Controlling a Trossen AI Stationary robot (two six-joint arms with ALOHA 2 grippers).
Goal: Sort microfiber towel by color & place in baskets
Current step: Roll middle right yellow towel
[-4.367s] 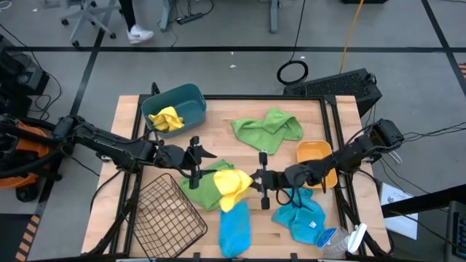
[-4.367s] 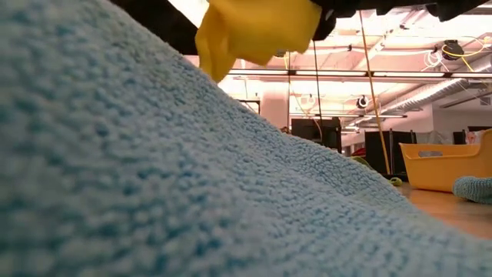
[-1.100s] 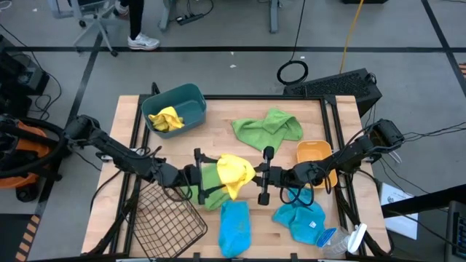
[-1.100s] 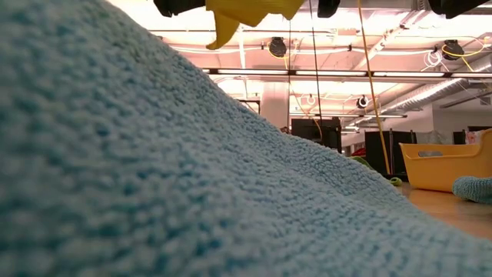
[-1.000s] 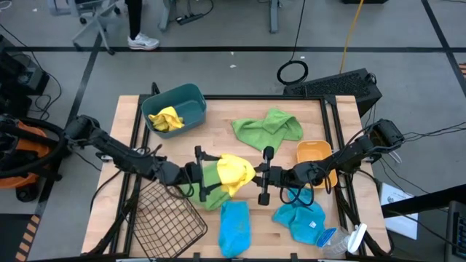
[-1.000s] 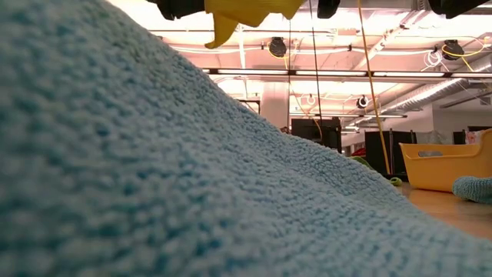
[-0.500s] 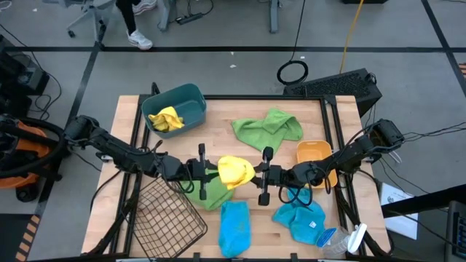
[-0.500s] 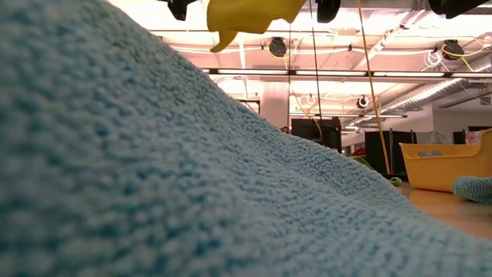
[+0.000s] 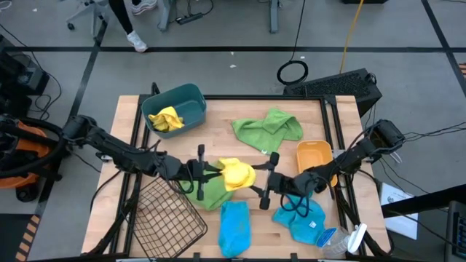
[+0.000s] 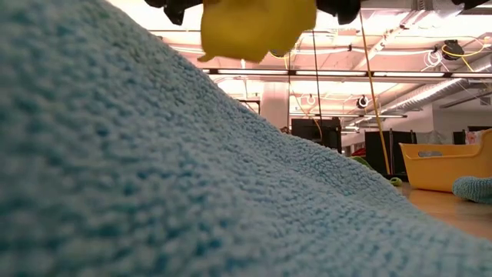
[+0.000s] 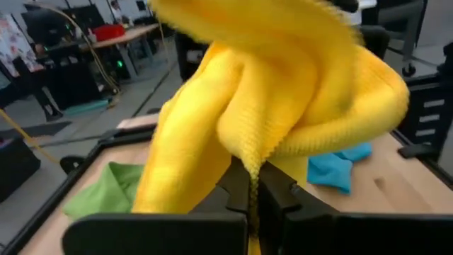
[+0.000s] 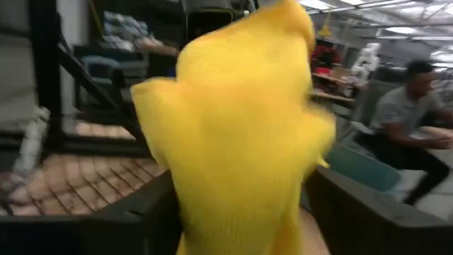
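A yellow microfiber towel (image 9: 236, 175) hangs bunched above the table's middle, over a green towel (image 9: 211, 193). My left gripper (image 9: 215, 175) is shut on its left side. My right gripper (image 9: 260, 180) stands open at the towel's right side, its dark fingers (image 12: 145, 212) apart with the yellow cloth (image 12: 241, 142) between them. A second yellow towel (image 9: 166, 118) lies in the teal bin (image 9: 191, 97). Another green towel (image 9: 268, 125) lies far of the middle. Two blue towels (image 9: 234, 225) (image 9: 300, 220) lie near the front edge. My left gripper pinches a gathered fold of the yellow towel (image 11: 249, 166) between its two shut fingers, coming level from the table's left. The towel is lifted clear and bulges slack beyond the fingers. Whether my right gripper touches the towel, I cannot tell.
The wire-mesh basket (image 9: 164, 215) sits at the front left, and the orange tub (image 9: 314, 154) at the right. A clear bottle (image 9: 341, 240) lies at the front right corner. In the low view a blue towel (image 10: 154, 177) fills the foreground. People show in the room beyond.
My left gripper has shut on the yellow towel's left side. My right gripper has opened and let go, drawing back slightly toward the near right and tipping. The towel stays lifted and has bunched up toward my left gripper.
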